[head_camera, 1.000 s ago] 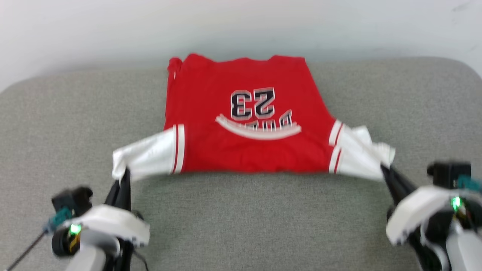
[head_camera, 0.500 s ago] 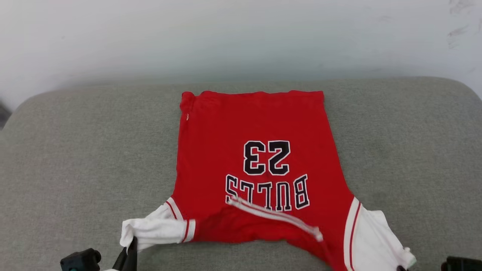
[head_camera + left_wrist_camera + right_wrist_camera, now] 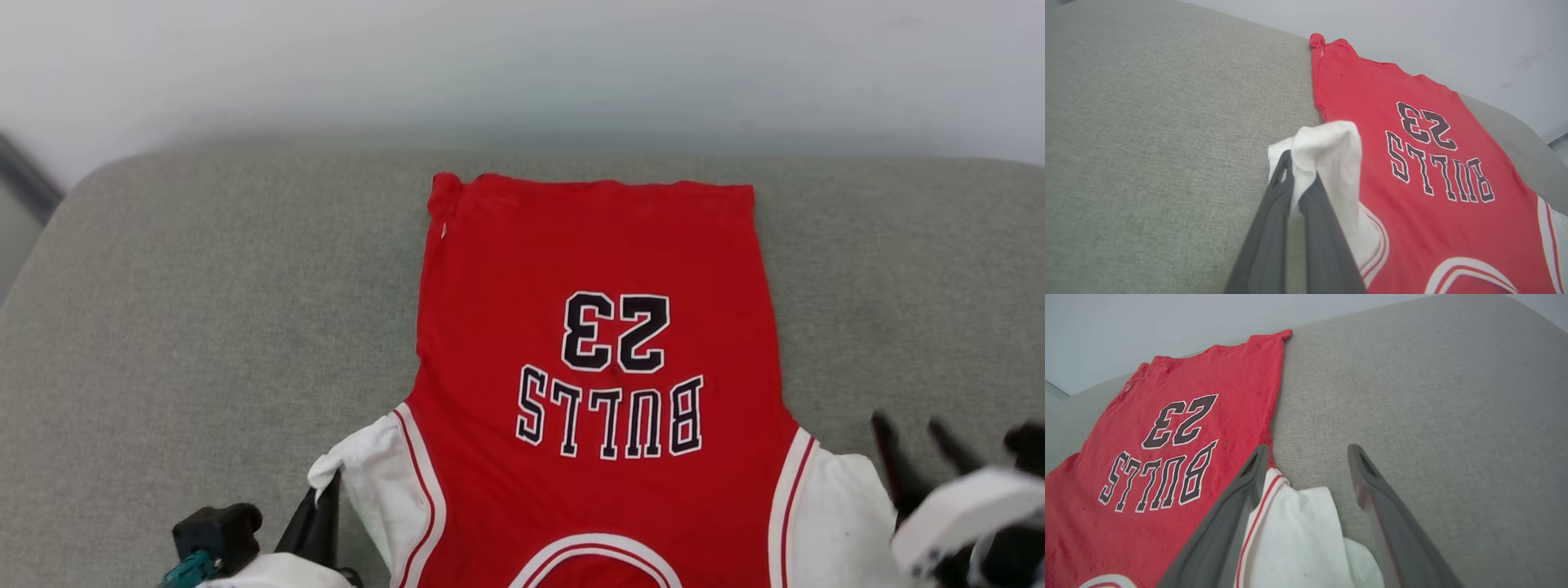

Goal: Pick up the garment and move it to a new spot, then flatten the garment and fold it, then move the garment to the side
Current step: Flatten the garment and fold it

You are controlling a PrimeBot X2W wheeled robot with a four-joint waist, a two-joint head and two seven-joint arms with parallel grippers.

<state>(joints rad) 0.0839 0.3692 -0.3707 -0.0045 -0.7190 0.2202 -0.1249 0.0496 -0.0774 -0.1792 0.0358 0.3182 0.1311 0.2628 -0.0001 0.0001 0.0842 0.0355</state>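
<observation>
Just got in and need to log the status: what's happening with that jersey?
A two-armed robot is laying a red jersey out on a grey cushion, printed side up. Its left gripper is shut on the white side panel nearest it, holding that corner up. Its right gripper stands open over the other white panel, gripping nothing. Folding has not begun.
</observation>
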